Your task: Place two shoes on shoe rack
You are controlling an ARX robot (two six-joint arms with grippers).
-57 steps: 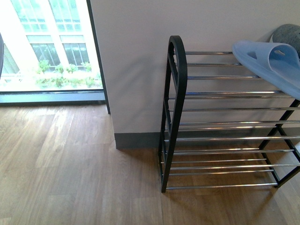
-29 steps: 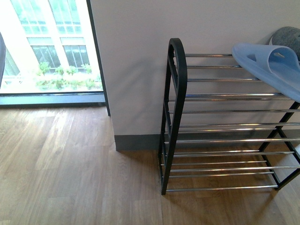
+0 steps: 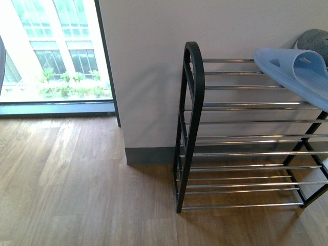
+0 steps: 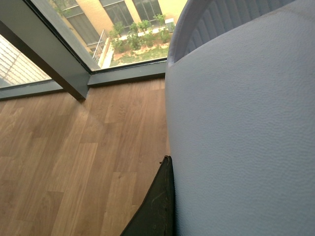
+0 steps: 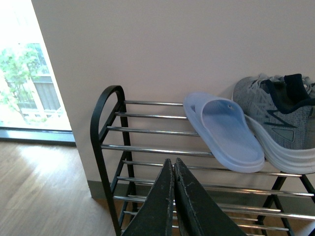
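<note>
I am looking at a wood-plank floor [image 3: 77, 179] meeting a white wall [image 3: 148, 61], with a tall window [image 3: 51, 51] on the left. The shoe rack [image 3: 190, 128] is standing against the wall, its chrome rods running off to the right. A pale blue slide [image 3: 294, 72] is lying on the top shelf, well away from its left end. My right wrist view is showing the grey sneaker [image 5: 280, 118] touching the slide's far side, at the shelf's back. There my right tool [image 5: 173, 164] is hovering before the rack, fingers pressed together, holding nothing. My left wrist view is showing a second pale slide [image 4: 246, 128] filling the frame, against one black finger [image 4: 160, 206]; I cannot tell whether that tool is clamping it.
</note>
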